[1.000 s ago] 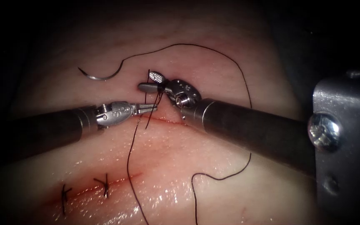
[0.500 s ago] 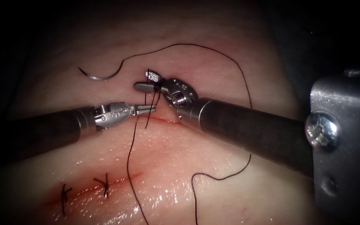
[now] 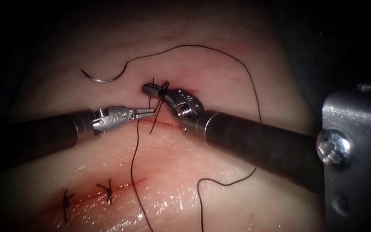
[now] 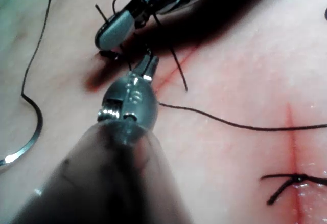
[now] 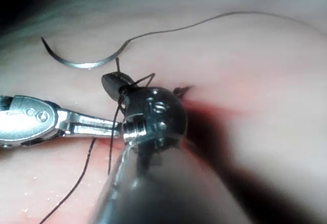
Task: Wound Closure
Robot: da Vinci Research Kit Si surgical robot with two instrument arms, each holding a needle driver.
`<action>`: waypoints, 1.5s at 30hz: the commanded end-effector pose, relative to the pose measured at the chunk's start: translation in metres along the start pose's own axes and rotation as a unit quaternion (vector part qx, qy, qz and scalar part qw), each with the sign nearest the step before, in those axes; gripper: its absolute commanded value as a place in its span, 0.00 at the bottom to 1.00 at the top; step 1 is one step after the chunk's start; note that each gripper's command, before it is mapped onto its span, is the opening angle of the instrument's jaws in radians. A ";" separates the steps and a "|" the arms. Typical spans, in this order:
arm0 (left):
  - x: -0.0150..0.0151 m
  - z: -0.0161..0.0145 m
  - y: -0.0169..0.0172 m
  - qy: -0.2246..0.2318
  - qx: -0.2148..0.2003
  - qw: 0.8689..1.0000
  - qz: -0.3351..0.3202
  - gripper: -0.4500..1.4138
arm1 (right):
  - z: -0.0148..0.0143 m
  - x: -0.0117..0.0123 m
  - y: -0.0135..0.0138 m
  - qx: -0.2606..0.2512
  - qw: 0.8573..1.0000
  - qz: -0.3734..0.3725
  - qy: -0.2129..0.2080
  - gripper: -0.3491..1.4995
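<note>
The right gripper (image 3: 153,90) sits just above the upper end of the cut (image 3: 164,124), its jaws now closed on the thread (image 3: 254,92); a second ago they stood apart, one above the other. Dark strands wrap around the closed jaws near their base, and one short end sticks up beside them. In the right wrist view the same gripper (image 5: 113,87) shows as a dark closed tip with thread looped over it.

The left gripper (image 3: 149,113) comes in from the left, its narrow jaws drawn together on a strand of the thread right at the cut; the strand runs down from there over the tissue (image 3: 220,163). In the left wrist view its closed tips (image 4: 148,66) lie just beside the right gripper (image 4: 110,32), nearly touching it.

The needle (image 3: 101,77) lies loose on the tissue, left of the cut and well apart from both grippers, held by neither and not in the tissue. Its curve opens upward, and the thread leaves its right end, sweeps over in a wide arc to the right and drops behind the right shaft.

Lower down, along a separate cut, two finished stitches (image 3: 107,190) cross the red line with short cut ends, and red fluid (image 3: 91,196) lines that stretch.
</note>
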 end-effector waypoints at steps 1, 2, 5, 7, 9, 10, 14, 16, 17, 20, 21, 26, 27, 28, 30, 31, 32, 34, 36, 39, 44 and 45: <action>-0.0002 0.0008 -0.0003 0.000 0.001 1.000 0.001 0.00 | 0.0008 -0.0005 -0.0002 0.005 1.000 -0.008 0.001 0.00; -0.0003 0.0004 -0.0003 -0.001 0.001 1.000 0.001 0.00 | 0.0005 -0.0008 -0.0003 0.007 1.000 -0.015 0.002 0.00; -0.0008 -0.0006 -0.0005 -0.008 0.002 1.000 0.006 0.00 | 0.0002 -0.0021 0.0002 0.014 0.999 -0.030 0.021 0.00; -0.0010 -0.0009 -0.0006 -0.008 0.002 1.000 0.007 0.00 | 0.0001 -0.0025 0.0003 0.017 0.999 -0.032 0.027 0.00; -0.0014 -0.0017 -0.0009 -0.012 0.004 1.000 0.002 0.00 | -0.0002 -0.0036 0.0004 0.025 0.998 -0.047 0.033 0.00; -0.0014 -0.0017 -0.0009 -0.012 0.004 1.000 0.002 0.00 | -0.0002 -0.0036 0.0004 0.025 0.998 -0.047 0.033 0.00; -0.0015 -0.0028 -0.0018 -0.015 0.010 1.000 0.000 0.00 | -0.0009 -0.0049 -0.0003 0.040 0.994 -0.086 0.055 0.00; -0.0014 -0.0032 -0.0024 -0.017 0.011 1.000 -0.003 0.00 | -0.0013 -0.0052 -0.0007 0.044 0.992 -0.098 0.059 0.00; -0.0012 -0.0035 -0.0029 -0.018 0.013 1.000 -0.005 0.00 | -0.0015 -0.0054 -0.0009 0.046 0.992 -0.105 0.059 0.00; -0.0005 -0.0044 -0.0042 -0.017 0.020 1.000 -0.016 0.00 | -0.0021 -0.0060 -0.0013 0.050 0.989 -0.121 0.061 0.00; 0.0002 -0.0049 -0.0049 -0.016 0.022 1.000 -0.016 0.00 | -0.0025 -0.0064 -0.0013 0.052 0.988 -0.129 0.062 0.00; 0.0026 -0.0059 -0.0072 -0.019 0.023 0.999 -0.011 0.00 | -0.0029 -0.0073 -0.0010 0.049 0.987 -0.136 0.066 0.00; 0.0032 -0.0060 -0.0078 -0.018 0.024 0.999 -0.010 0.00 | -0.0030 -0.0074 -0.0010 0.048 0.987 -0.139 0.066 0.00; 0.0040 -0.0061 -0.0088 -0.016 0.025 1.000 -0.009 0.00 | -0.0032 -0.0075 -0.0008 0.044 0.987 -0.140 0.065 0.00; 0.0047 -0.0060 -0.0101 -0.017 0.025 1.000 -0.008 0.00 | -0.0033 -0.0075 -0.0007 0.045 0.986 -0.143 0.067 0.00; 0.0052 -0.0059 -0.0110 -0.017 0.025 1.000 -0.007 0.00 | -0.0034 -0.0076 -0.0006 0.044 0.987 -0.143 0.067 0.00; 0.0055 -0.0058 -0.0117 -0.017 0.025 0.999 -0.008 0.00 | -0.0035 -0.0076 -0.0005 0.043 0.986 -0.146 0.070 0.00; 0.0061 -0.0053 -0.0133 -0.021 0.023 0.999 -0.008 0.00 | -0.0036 -0.0079 -0.0004 0.042 0.985 -0.150 0.074 0.00; 0.0065 -0.0050 -0.0147 -0.021 0.023 0.999 -0.009 0.00 | -0.0038 -0.0084 -0.0003 0.041 0.984 -0.158 0.075 0.00; 0.0068 -0.0045 -0.0169 -0.021 0.025 0.999 -0.009 0.00 | -0.0043 -0.0091 -0.0002 0.038 0.983 -0.160 0.078 0.00; 0.0064 -0.0041 -0.0213 -0.035 0.033 0.999 -0.014 0.00 | -0.0060 -0.0091 -0.0001 0.033 0.983 -0.163 0.078 0.00; 0.0062 -0.0041 -0.0221 -0.036 0.035 0.999 -0.013 0.00 | -0.0062 -0.0091 -0.0002 0.033 0.983 -0.163 0.077 0.00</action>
